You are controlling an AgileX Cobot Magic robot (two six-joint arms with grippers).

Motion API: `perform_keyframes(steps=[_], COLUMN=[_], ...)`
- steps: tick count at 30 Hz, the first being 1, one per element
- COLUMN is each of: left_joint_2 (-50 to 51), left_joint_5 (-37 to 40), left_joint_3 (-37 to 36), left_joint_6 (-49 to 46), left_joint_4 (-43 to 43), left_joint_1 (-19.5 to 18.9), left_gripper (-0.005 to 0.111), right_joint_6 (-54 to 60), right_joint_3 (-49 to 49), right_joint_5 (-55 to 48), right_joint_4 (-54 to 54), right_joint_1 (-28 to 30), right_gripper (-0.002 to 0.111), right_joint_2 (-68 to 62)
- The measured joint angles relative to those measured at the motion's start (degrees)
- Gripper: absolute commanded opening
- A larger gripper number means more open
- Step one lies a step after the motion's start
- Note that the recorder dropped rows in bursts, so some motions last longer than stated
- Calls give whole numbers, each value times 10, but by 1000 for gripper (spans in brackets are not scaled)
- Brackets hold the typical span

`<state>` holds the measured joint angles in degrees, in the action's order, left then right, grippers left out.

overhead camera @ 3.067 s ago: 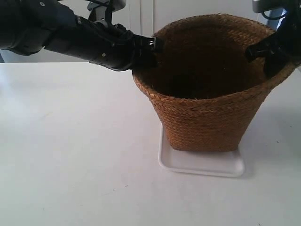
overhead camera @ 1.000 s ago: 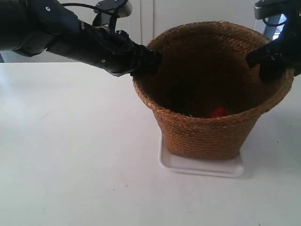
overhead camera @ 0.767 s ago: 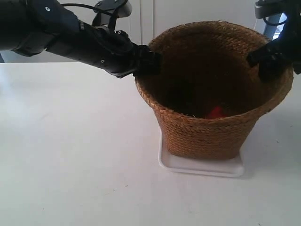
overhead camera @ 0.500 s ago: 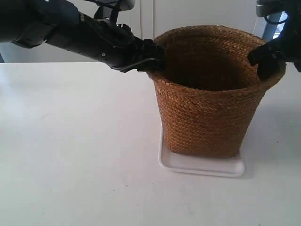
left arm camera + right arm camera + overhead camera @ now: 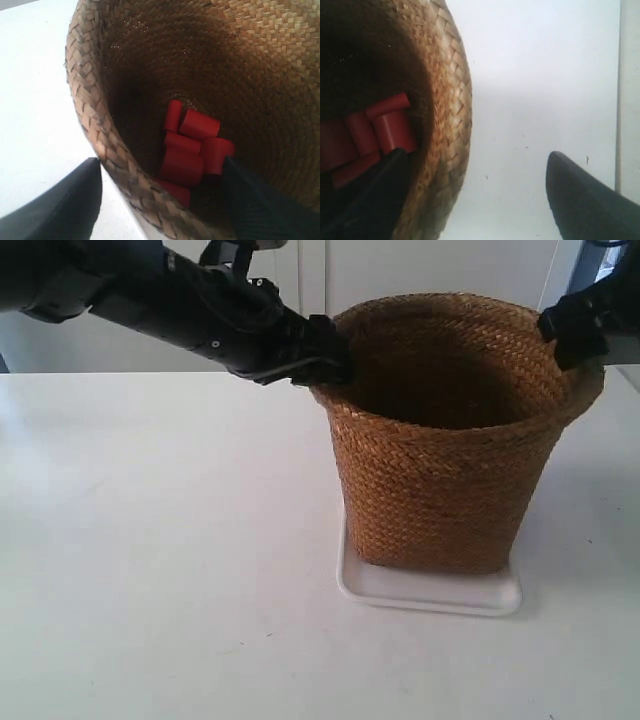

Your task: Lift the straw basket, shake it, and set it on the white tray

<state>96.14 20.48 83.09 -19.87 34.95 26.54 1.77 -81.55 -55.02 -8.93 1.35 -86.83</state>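
The straw basket (image 5: 445, 480) stands upright on the white tray (image 5: 430, 592). The arm at the exterior view's left has its gripper (image 5: 335, 355) at the near-left rim. The arm at the exterior view's right holds its gripper (image 5: 572, 328) at the far-right rim. In the left wrist view my left gripper (image 5: 160, 162) is open, one finger outside the braided rim (image 5: 90, 100) and one inside. My right gripper (image 5: 477, 152) is open wide, one finger inside the basket's rim (image 5: 450, 100) and the other far outside it. Several red cylinders (image 5: 192, 145) lie on the basket's floor.
A white table (image 5: 150, 570) spreads to the left and front of the tray. White cabinet fronts (image 5: 420, 270) stand behind the basket. The red cylinders (image 5: 375, 130) also show in the right wrist view.
The basket was tipped toward the camera, showing its inside; now it stands upright on the tray. The gripper at the exterior view's right has risen and drawn outward from the rim.
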Motion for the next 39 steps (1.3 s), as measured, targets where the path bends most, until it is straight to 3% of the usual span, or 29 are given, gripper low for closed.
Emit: perform_keyframes(steps=[9,13,16,22,28,33,39], left_joint_2=[-40,-71,-105,-187,-283,-382,-526], left_joint_5=[3,7,13,79,150,134,105], left_joint_3=[0,0,0,0,-31,-121,-242], left_joint_6=[1,3,3,3,-1,-3,-4], left_joint_4=[-2,-19,-22,-37,-55,-60,-61], left_joint_1=[-11,-12,-12,-12,-12,-12,-12], left_gripper=[71,65,50,0,0,0,0], right_joint_6=[-9,-13,-6,22,81,144,155], right_joint_3=[0,0,0,0,24,107,252], right_joint_5=[10,18,20,27,30,61,94], right_joint_4=[5,34,66,124,238,314,327], right_joint_1=[0,0,0,0,1,1,1], right_gripper=[71,70,62,21,0,0,0], right_joint_2=[45,75,104,166,255,345,479])
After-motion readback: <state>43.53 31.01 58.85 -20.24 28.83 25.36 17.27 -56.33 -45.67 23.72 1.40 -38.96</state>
